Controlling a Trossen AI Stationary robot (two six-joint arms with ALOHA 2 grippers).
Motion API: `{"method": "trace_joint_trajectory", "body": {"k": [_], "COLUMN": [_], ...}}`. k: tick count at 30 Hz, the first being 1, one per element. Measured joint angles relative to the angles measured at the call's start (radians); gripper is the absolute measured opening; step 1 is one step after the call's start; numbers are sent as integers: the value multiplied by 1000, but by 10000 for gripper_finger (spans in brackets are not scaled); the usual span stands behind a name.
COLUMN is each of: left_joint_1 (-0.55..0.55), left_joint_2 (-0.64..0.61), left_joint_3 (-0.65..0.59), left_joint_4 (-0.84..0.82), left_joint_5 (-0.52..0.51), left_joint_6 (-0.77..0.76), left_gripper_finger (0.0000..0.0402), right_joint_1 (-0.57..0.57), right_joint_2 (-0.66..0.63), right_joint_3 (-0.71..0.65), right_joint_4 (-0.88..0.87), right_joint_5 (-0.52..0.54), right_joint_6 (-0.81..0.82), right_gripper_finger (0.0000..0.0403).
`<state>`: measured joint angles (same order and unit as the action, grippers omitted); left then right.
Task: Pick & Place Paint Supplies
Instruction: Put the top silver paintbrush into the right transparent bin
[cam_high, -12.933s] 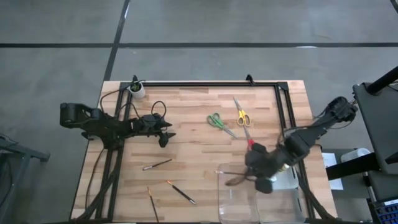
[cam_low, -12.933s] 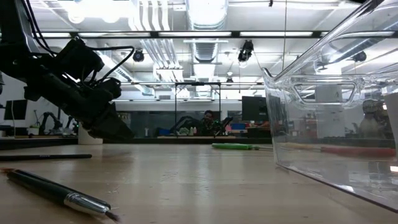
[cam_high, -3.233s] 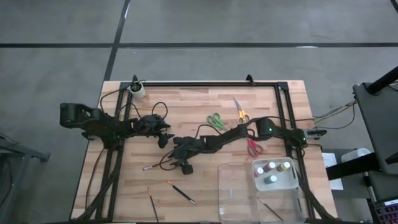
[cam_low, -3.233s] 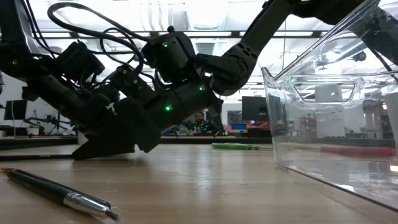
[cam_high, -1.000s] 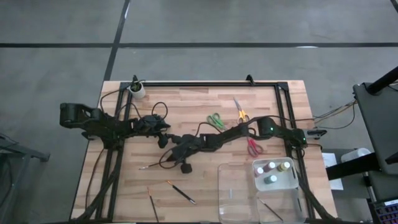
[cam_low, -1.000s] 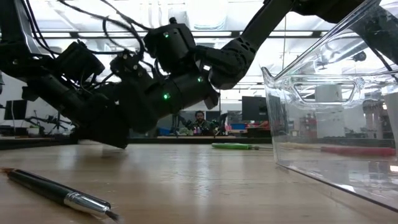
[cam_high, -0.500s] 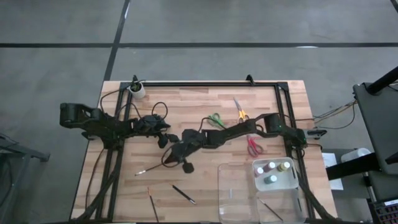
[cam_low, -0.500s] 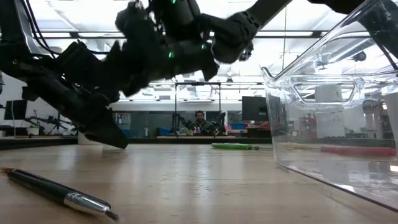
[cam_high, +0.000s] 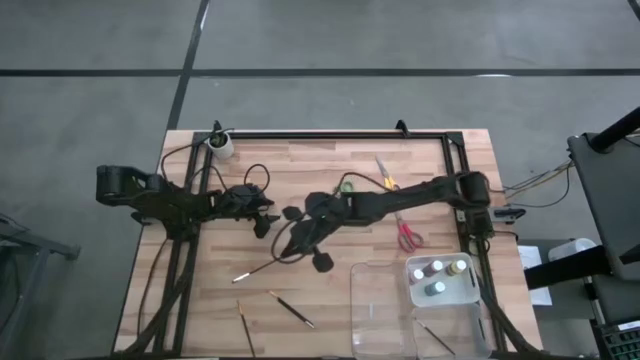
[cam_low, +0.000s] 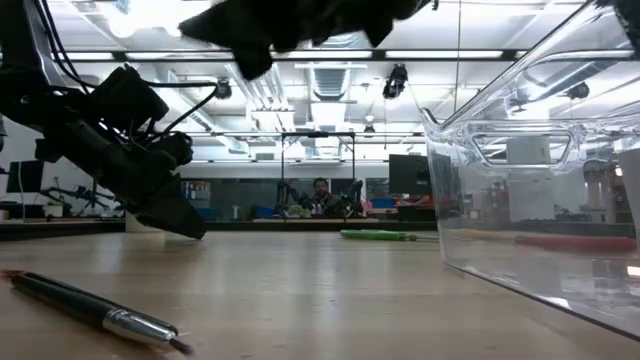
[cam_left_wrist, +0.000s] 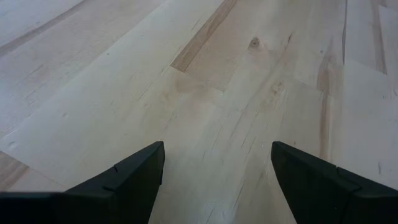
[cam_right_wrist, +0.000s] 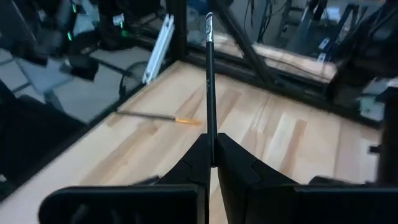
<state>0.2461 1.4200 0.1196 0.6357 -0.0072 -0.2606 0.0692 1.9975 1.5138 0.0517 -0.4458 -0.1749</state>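
right hand (cam_right_wrist: 211, 163) pinching thin brush (cam_right_wrist: 210, 87) above table, left hand (cam_left_wrist: 217, 180) spread, empty

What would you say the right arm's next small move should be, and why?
Probably carry it toward the clear tray. The right hand is shut on a thin brush and lifted off the table; another brush already lies in the tray. The left hand waits open.

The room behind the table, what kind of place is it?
Probably a robot lab or workshop. Long ceiling lights run overhead, a person sits at a far bench, and two robot arms work over a wooden table with paintbrushes.
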Motion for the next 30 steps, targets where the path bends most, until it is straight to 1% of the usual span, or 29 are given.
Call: {"method": "trace_joint_trajectory", "body": {"k": [5,10,16,18,22,24,28,30], "left_joint_1": [0,0,0,0,0,0,0,0], "left_joint_2": [0,0,0,0,0,0,0,0], "left_joint_3": [0,0,0,0,0,0,0,0], "left_joint_4": [-1,0,-1,-1,0,0,-1,-1], "left_joint_5": [0,0,0,0,0,0,0,0], "left_joint_6": [0,1,1,1,1,1,1,1], "left_gripper_finger": [303,303,303,303,303,303,303,303], "right_joint_1": [0,4,27,48,110,144,205,226], "right_joint_2": [-122,-257,-470,-543,-674,-724,-800,-822], "right_joint_3": [-96,-214,-380,-435,-542,-581,-618,-619], "right_joint_4": [-29,-26,-56,-54,-58,-57,-115,-173], "right_joint_5": [5,90,178,219,377,437,525,532], "right_joint_6": [18,40,56,85,125,149,252,295], "right_gripper_finger": [12,12,12,12,12,12,12,12]}}
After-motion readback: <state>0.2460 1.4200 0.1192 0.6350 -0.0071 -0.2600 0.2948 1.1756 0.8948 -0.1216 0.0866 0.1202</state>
